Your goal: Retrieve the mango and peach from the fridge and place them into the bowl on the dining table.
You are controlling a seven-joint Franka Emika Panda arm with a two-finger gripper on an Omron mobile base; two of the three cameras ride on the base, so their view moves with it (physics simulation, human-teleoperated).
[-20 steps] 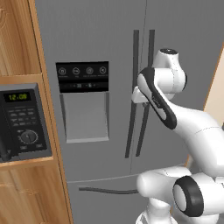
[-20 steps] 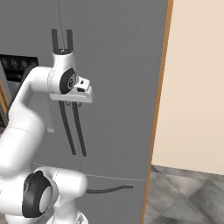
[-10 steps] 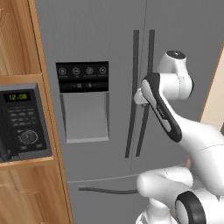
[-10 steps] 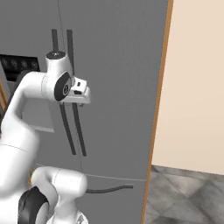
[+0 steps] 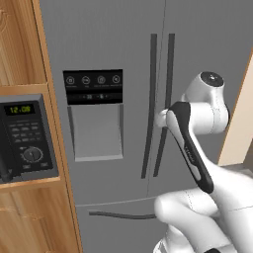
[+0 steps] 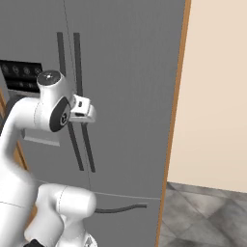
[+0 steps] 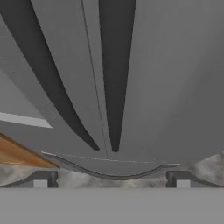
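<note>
Facing closed fridge (image 5: 197, 59); end effector (image 7: 111, 178) spread open just before door handles (image 7: 114, 74).

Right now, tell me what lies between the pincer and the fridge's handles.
Nothing: in the hand view, the pincer faces the fridge handles across bare space.

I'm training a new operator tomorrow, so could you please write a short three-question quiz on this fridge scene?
1. True or false: the fridge doors are shut.
2. The gripper faces which part? A) the dispenser panel B) the two dark bar handles C) the microwave
3. Fill in: the fingertips stand ____, with nothing between them.

Key: 1 true; 2 B; 3 apart.
</note>
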